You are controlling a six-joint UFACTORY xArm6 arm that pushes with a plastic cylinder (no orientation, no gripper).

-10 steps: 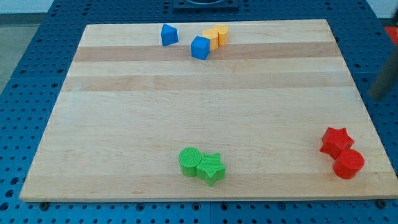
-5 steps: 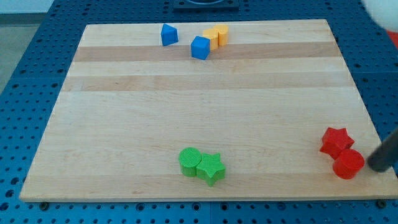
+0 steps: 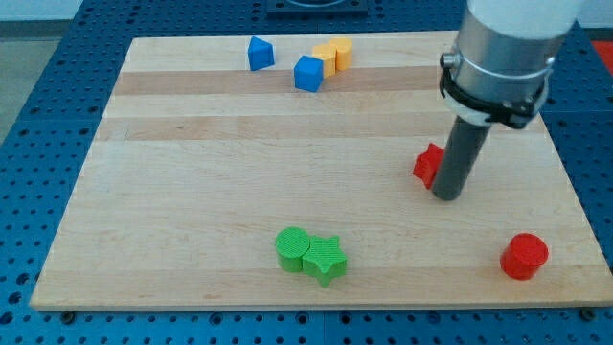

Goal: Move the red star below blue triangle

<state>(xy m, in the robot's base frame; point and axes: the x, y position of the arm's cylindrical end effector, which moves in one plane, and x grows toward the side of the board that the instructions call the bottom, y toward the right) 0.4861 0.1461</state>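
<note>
Nearest the view's bottom edge, on the pale wooden board (image 3: 192, 192): a green cylinder (image 3: 292, 248) touching a green star (image 3: 325, 259) on its right, the pair a little left of centre. Further to the view's right, near the bottom right corner, a red cylinder (image 3: 524, 256) standing alone, well apart from everything else. Higher up, right of centre, my tip (image 3: 446, 195) planted on the board, the dark rod rising from it to a grey metal collar. Pressed against the rod's left side, the red star (image 3: 428, 165), partly hidden behind the rod, so only its left points visible. No claw on this arm, just the straight rod; nothing gripped, only contact with the red star's side. Far off toward the view's top, left of centre: a blue cube (image 3: 308, 73) touching a pair of yellow-orange blocks (image 3: 332, 56) on its upper right, shapes of those hard to make out. Just left of that cluster, slightly apart, the blue triangle (image 3: 260, 53) near the top edge, well away from the red star and my tip. Around the board, a blue perforated table (image 3: 38, 105).
</note>
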